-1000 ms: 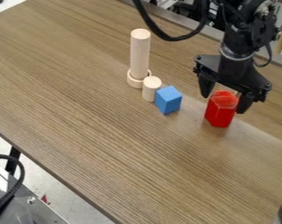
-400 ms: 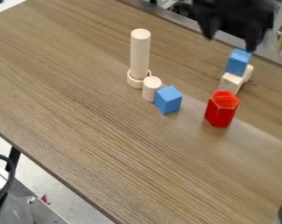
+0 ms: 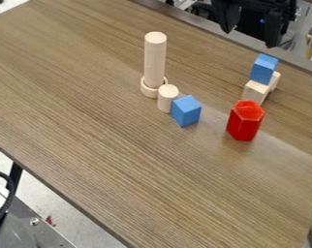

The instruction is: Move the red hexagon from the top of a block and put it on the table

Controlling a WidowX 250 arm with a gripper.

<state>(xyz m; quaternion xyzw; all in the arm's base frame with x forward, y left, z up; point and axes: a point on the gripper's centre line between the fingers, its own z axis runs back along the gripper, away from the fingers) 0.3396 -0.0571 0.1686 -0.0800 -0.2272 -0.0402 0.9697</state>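
High at the top edge, right of centre, my black gripper (image 3: 250, 35) stands open, its two fingers spread apart with nothing between them. The red hexagon (image 3: 244, 123) stands upright on the wooden table (image 3: 119, 160), in the right half of the view, well below the gripper. Behind it, a little to the right, a light wooden block (image 3: 257, 91) bears a blue block (image 3: 263, 69) on top. The red hexagon is not on any block.
Left of the red hexagon stand a blue cube (image 3: 186, 111) and a short wooden cylinder (image 3: 167, 99) side by side. A tall wooden cylinder (image 3: 154, 60) rises from a wooden ring (image 3: 148, 90) behind them. The table's near edge slants across the lower left.
The gripper was around the red hexagon's top and has moved up and back, away from it. The hexagon has stayed in place. The blocks behind it have come into view.
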